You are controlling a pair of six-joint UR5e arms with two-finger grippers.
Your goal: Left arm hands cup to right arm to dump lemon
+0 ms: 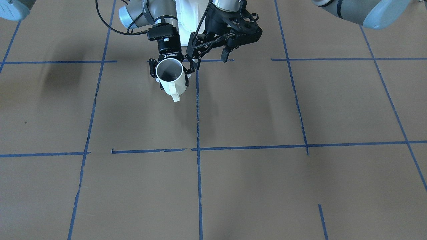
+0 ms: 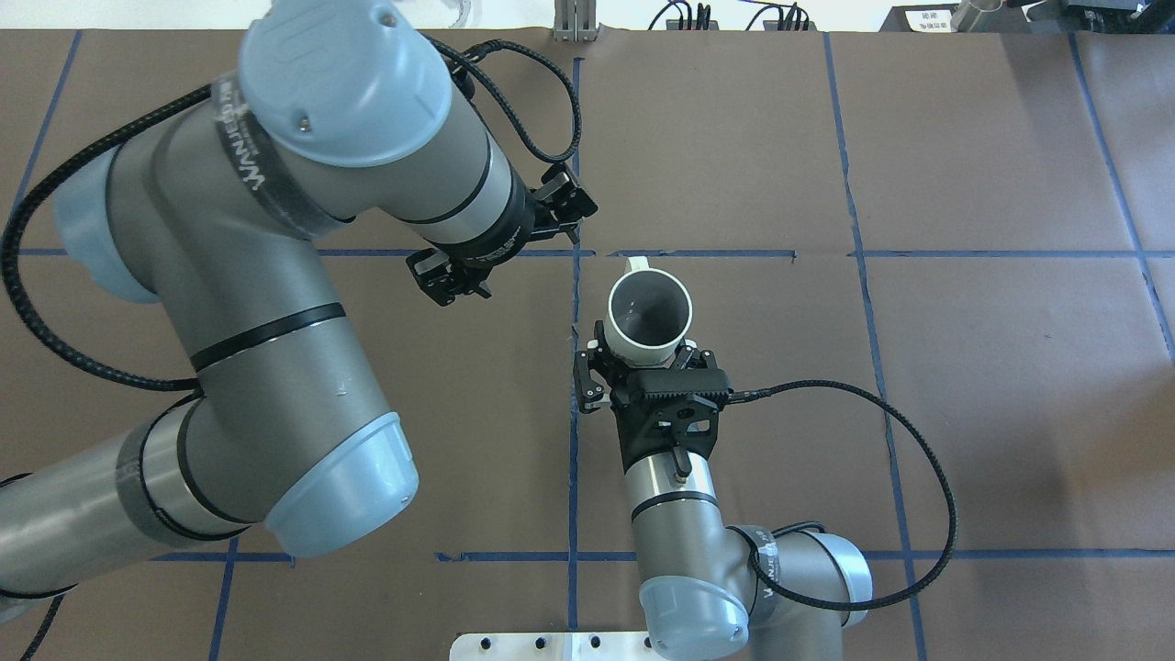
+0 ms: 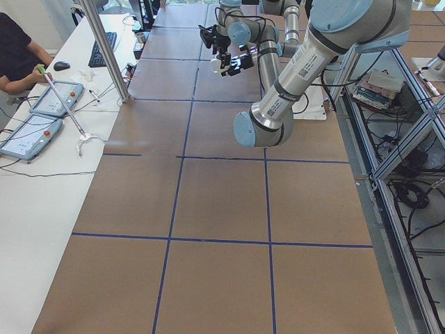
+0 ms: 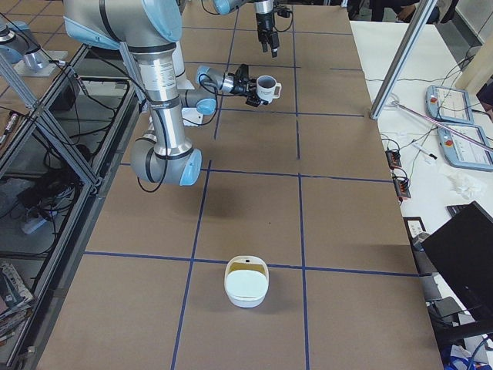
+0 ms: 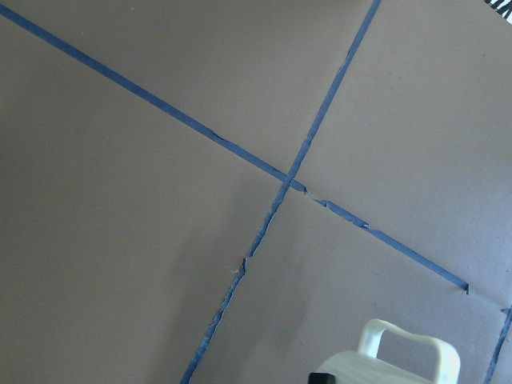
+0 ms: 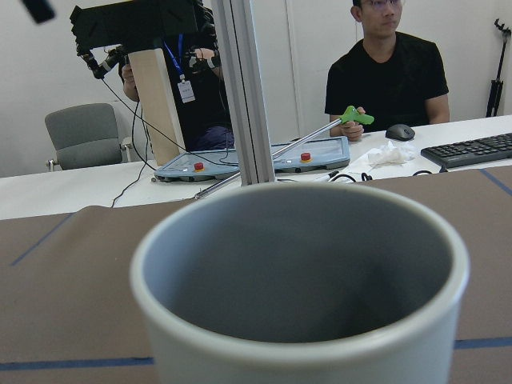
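My right gripper [image 1: 170,71], marked ROBOTIQ, is shut on the white cup [image 1: 170,78] and holds it above the table, mouth up and slightly tilted, with the handle pointing away from the robot. The cup also shows in the overhead view [image 2: 650,312] and fills the right wrist view [image 6: 304,280]. Its grey inside shows no lemon that I can make out. My left gripper [image 1: 210,57], wrapped in braided cable, hangs open and empty just beside the cup, apart from it. The left wrist view shows the cup's handle [image 5: 408,352] and part of its body.
A white bowl-like container [image 4: 246,282] stands far off toward the table's right end. Blue tape lines [image 1: 198,110] grid the brown table. Operators sit at the white side desk [image 6: 384,72] with teach pendants.
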